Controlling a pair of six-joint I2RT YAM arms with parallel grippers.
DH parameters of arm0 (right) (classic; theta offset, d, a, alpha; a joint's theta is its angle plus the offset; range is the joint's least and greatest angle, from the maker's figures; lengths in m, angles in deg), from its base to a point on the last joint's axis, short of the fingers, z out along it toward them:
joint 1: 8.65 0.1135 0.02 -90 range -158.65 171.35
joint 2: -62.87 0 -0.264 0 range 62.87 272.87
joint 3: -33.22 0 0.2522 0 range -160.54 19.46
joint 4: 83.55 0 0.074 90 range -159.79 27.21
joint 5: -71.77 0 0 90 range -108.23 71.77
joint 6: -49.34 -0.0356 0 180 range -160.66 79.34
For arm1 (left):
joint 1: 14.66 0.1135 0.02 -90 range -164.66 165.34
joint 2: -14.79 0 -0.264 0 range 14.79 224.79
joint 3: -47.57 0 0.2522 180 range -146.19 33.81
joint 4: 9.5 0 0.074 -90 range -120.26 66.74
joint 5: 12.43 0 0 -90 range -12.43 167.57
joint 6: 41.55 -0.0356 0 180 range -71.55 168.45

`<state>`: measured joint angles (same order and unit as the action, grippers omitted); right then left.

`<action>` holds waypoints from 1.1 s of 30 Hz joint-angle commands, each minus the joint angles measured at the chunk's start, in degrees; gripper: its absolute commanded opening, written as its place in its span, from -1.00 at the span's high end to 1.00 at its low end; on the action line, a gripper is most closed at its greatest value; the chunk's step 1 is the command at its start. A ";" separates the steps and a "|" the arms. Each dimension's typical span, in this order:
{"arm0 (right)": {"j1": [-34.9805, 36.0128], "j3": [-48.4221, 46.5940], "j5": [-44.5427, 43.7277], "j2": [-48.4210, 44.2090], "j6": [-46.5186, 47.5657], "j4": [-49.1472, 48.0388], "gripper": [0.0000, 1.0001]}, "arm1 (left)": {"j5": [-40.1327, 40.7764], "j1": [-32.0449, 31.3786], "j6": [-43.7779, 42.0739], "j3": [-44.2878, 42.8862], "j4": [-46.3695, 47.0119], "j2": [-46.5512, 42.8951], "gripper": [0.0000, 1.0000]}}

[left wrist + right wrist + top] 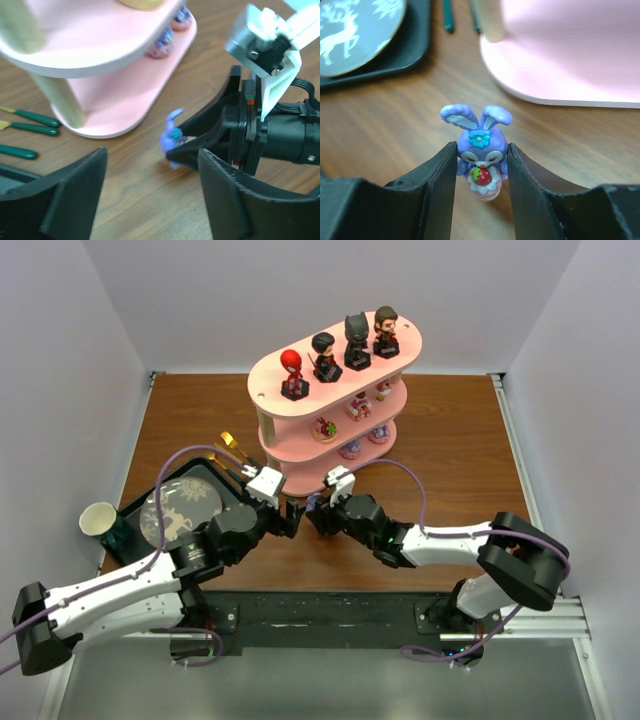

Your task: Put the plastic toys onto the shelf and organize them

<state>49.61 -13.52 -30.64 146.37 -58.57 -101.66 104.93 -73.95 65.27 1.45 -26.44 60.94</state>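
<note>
My right gripper is shut on a small purple bunny toy with a strawberry on its front, held upright just over the wood table in front of the pink shelf. The bunny also shows in the left wrist view, pinched in the right gripper's black fingertips. My left gripper is open and empty, facing the bunny from close by. Four big-headed figures stand on the shelf's top board. Small toys sit on the middle board and the bottom board.
A black tray with a patterned plate lies at the left, with a paper cup beside it. Green-handled gold cutlery lies left of the shelf's base. A shelf post stands close to my left gripper.
</note>
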 commanded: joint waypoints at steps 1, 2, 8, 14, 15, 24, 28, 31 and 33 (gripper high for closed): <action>-4.45 2.91 1.50 1.74 0.25 -16.71 1.00 | 6.30 -0.04 1.37 -2.88 -2.35 -5.09 -0.63; -5.34 3.52 2.03 2.53 0.16 -19.86 1.00 | 8.31 -0.04 1.46 -2.97 -3.66 -5.98 -0.71; -10.00 4.50 5.55 10.79 1.12 -36.13 1.00 | 12.81 3.29 0.67 -1.39 -7.18 -14.24 -0.87; -12.55 1.42 6.86 17.56 1.74 -43.09 1.00 | 10.18 10.22 0.32 0.10 -9.65 -18.20 -0.93; -12.90 0.81 7.13 18.00 1.91 -43.18 1.00 | 9.39 11.20 0.41 0.54 -9.56 -18.03 -0.93; -14.22 -5.43 6.52 23.18 6.40 -41.33 1.00 | 5.34 16.92 0.14 0.19 -8.16 -13.46 -0.93; -14.84 -7.54 7.04 25.73 6.93 -41.86 1.00 | 5.43 17.45 0.23 0.45 -8.24 -13.72 -0.93; -15.10 -8.68 6.96 27.14 7.28 -41.77 1.00 | 5.95 17.63 0.32 0.63 -8.33 -14.16 -0.93; -15.28 -9.30 7.22 27.59 8.07 -41.16 1.00 | 6.22 17.63 0.23 0.72 -8.33 -14.33 -0.93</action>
<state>34.77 -19.96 -23.14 173.84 -53.15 -138.95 110.79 -56.71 65.84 1.84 -35.80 47.36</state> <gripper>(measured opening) 0.432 0.965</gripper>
